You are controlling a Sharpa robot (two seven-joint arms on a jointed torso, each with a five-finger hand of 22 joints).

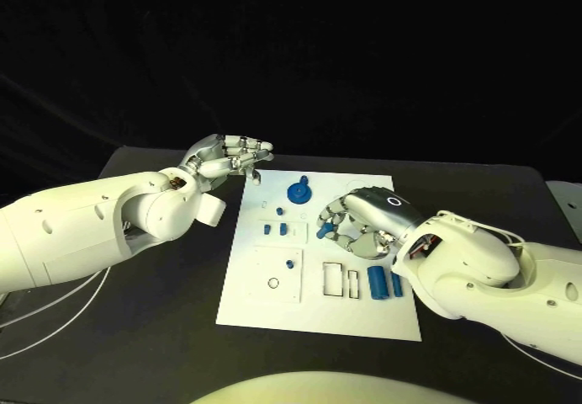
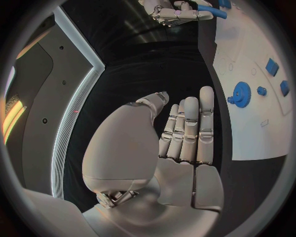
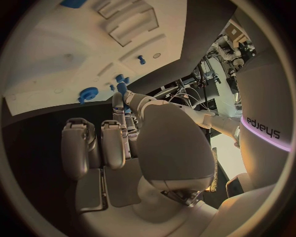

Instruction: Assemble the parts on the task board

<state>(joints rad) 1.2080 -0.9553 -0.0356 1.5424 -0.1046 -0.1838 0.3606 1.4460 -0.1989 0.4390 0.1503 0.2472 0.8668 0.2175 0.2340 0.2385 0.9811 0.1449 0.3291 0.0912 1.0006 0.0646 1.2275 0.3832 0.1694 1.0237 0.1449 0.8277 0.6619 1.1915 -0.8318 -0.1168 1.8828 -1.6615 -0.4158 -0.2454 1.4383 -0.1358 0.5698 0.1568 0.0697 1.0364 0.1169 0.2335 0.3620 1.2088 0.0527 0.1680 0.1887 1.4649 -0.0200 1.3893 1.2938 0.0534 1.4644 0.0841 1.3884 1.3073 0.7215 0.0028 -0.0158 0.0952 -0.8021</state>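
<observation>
The white task board [image 1: 261,303] lies in the middle of the black table. My right hand [image 1: 364,223] hovers over its right side and pinches a small blue part [image 1: 325,229] between thumb and a finger; the pinched part [image 3: 121,89] shows at the fingertips in the right wrist view. My left hand [image 1: 230,156] hangs over the board's far left corner with nothing in it, its fingers [image 2: 188,128] held straight and close together. A blue gear [image 1: 298,192] sits near the board's far edge. Two small blue pieces [image 1: 275,228] lie mid-board. Two long blue bars [image 1: 386,282] lie at the near right.
One wide and one narrow rectangular slot [image 1: 342,280] and a round hole [image 1: 279,282] are cut into the board's near half. Black table [image 1: 158,278] surrounds the board. The left wrist view shows the gear [image 2: 239,94] and my right hand [image 2: 175,12] beyond it.
</observation>
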